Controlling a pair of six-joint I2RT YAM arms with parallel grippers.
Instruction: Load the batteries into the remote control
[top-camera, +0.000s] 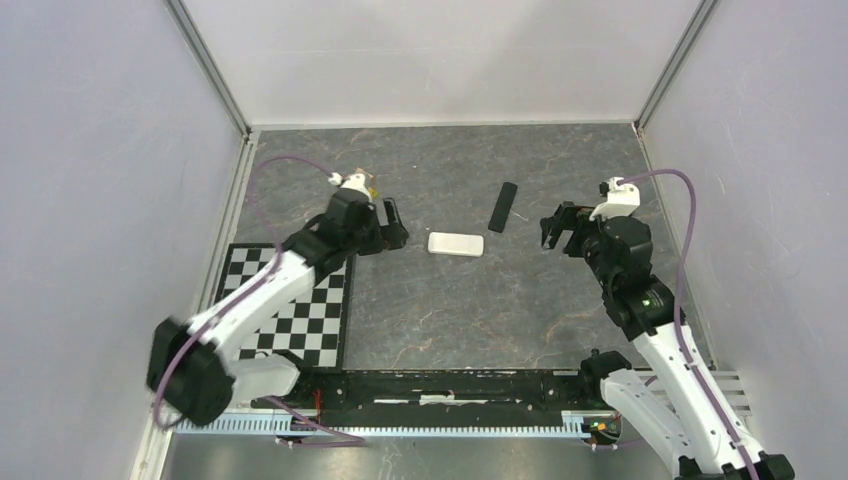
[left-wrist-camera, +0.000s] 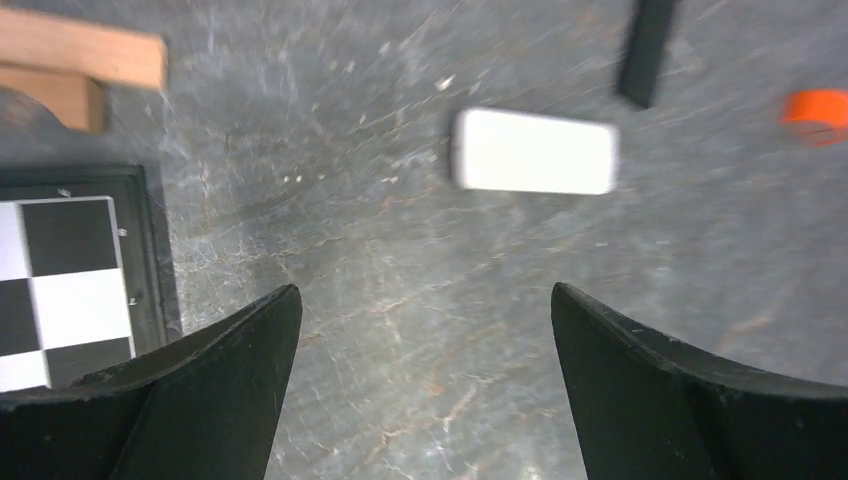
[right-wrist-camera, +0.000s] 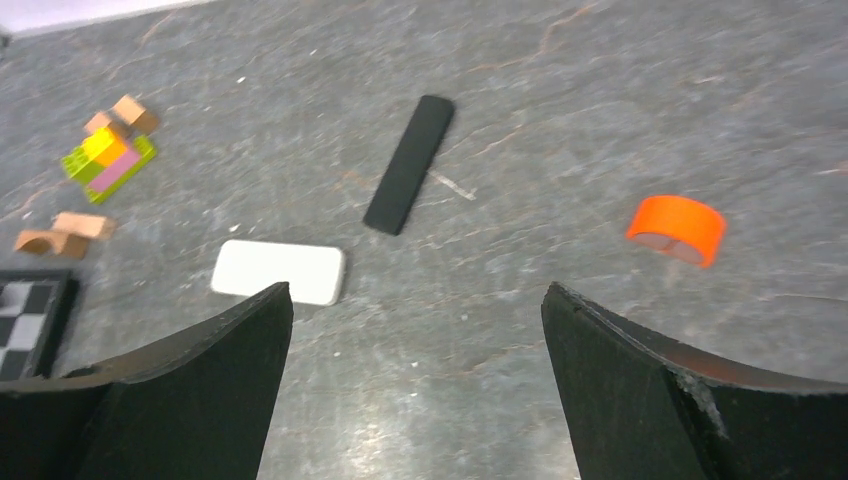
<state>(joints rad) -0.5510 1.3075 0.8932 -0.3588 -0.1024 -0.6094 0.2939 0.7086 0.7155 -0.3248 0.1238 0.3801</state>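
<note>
The white remote control (top-camera: 456, 244) lies flat at mid-table with its plain back up. It also shows in the left wrist view (left-wrist-camera: 535, 151) and in the right wrist view (right-wrist-camera: 279, 271). My left gripper (top-camera: 392, 224) is open and empty, just left of the remote; in its own view (left-wrist-camera: 425, 310) the jaws stand wide apart over bare table. My right gripper (top-camera: 556, 226) is open and empty to the right of the remote; in its own view (right-wrist-camera: 415, 305) the jaws also stand wide apart. No blue or purple battery is in view.
A slim black bar (top-camera: 503, 207) lies behind and right of the remote. An orange round cap (right-wrist-camera: 677, 229) sits further right. Coloured toy bricks (right-wrist-camera: 105, 150) and wooden blocks (right-wrist-camera: 60, 235) lie at the far left. A checkerboard (top-camera: 300, 310) covers the near left.
</note>
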